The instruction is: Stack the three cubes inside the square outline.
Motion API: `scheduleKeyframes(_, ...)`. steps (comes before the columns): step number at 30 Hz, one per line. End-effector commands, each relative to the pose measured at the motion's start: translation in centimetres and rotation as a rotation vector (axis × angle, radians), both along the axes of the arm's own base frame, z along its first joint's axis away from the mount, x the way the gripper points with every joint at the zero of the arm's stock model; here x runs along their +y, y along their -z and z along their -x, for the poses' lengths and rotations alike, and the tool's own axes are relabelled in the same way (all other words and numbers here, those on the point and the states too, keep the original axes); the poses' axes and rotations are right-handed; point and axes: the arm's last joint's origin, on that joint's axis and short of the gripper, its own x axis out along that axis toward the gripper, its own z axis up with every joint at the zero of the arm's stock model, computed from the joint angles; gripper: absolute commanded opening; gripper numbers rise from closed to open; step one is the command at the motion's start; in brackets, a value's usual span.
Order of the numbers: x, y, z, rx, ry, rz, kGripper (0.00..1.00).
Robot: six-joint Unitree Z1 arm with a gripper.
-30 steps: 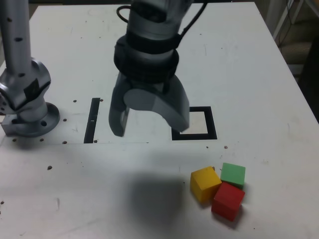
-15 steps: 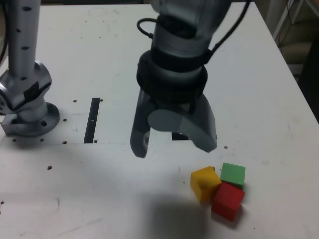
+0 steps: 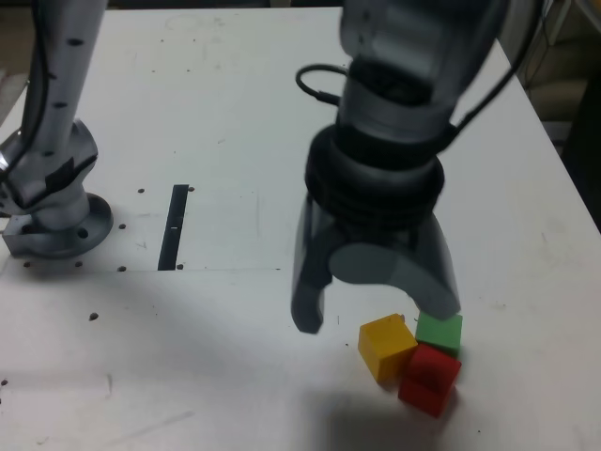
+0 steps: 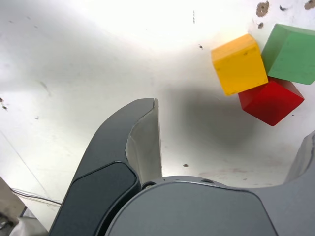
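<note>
Three cubes sit clustered and touching on the white table near its front right in the exterior view: yellow (image 3: 385, 346), green (image 3: 439, 332) and red (image 3: 430, 376). The wrist view shows the same yellow (image 4: 239, 64), green (image 4: 290, 54) and red (image 4: 270, 101) cubes. My gripper (image 3: 374, 315) hangs open just above and behind them, with one finger (image 3: 307, 310) to the yellow cube's left and the other over the green cube. Nothing lies between the fingers in the wrist view, where the gripper (image 4: 231, 120) is wide open. The square outline is hidden behind the arm.
A thin black strip (image 3: 174, 225) lies on the table at the exterior view's left. The arm's grey base (image 3: 52, 211) stands at the far left edge. Small screw holes dot the tabletop (image 3: 188, 376).
The gripper has travelled from the middle of the table toward the exterior view's right and front, ending over the cubes and covering the square outline. It stayed open. The cubes have not moved.
</note>
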Motion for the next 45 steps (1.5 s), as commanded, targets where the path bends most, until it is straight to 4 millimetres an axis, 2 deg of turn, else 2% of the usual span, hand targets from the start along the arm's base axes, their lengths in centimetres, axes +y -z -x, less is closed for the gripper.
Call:
scheduleKeyframes(1,-0.4,0.4,-0.3,0.014,-0.001,-0.004,0.99)
scheduleKeyframes(12,-2.9,1.0,-0.9,-0.001,0.007,0.009,0.99)
scheduleKeyframes(20,-3.8,1.3,-1.2,-0.003,-0.006,0.015,0.99)
scheduleKeyframes(33,-5.0,3.4,-2.7,0.015,-0.025,0.018,0.99)
scheduleKeyframes(39,-5.1,4.1,-3.4,0.016,-0.029,0.017,0.99)
scheduleKeyframes(45,-4.3,4.9,-4.4,0.029,-0.051,0.013,0.99)
